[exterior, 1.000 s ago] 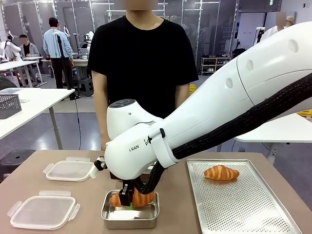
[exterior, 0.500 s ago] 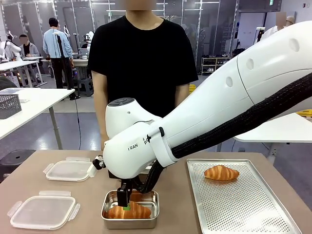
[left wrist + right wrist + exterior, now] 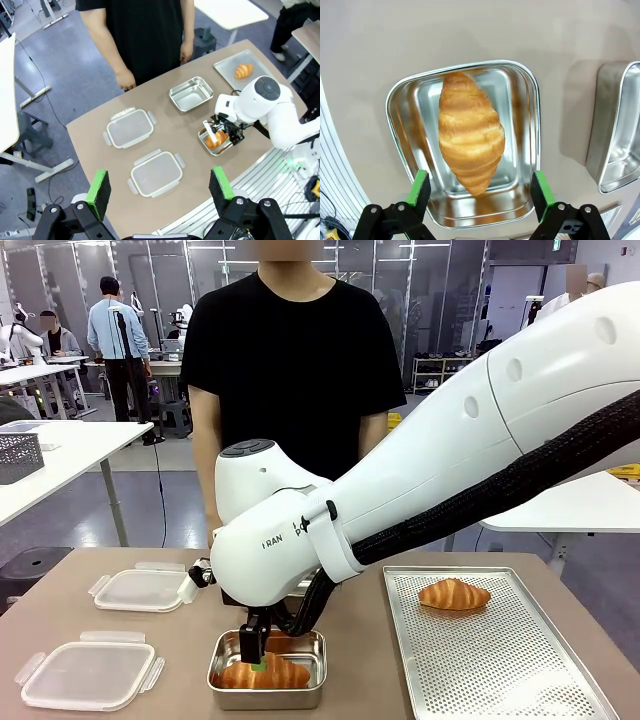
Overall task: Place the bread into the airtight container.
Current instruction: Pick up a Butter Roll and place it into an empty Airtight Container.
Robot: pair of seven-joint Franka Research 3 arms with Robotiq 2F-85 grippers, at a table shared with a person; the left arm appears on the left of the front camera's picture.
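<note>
The right gripper stands with its jaws spread wide and nothing between them, its green pads well out to either side of the croissant and apart from it. The croissant lies flat on the floor of the steel container. In the right wrist view its long axis runs almost straight up the picture, leaning a little, with one narrow tip close to the far wall and the other tip down between the fingers. In the front view the same croissant lies crosswise, its tips pointing left and right, along the near wall of the container, with the right gripper low over it. A second, empty steel container sits just beside the first. The left gripper hangs high above the table, jaws wide and empty. To the right a second croissant rests on the perforated tray; two clear lids lie to the left. A person stands at the far side.
</note>
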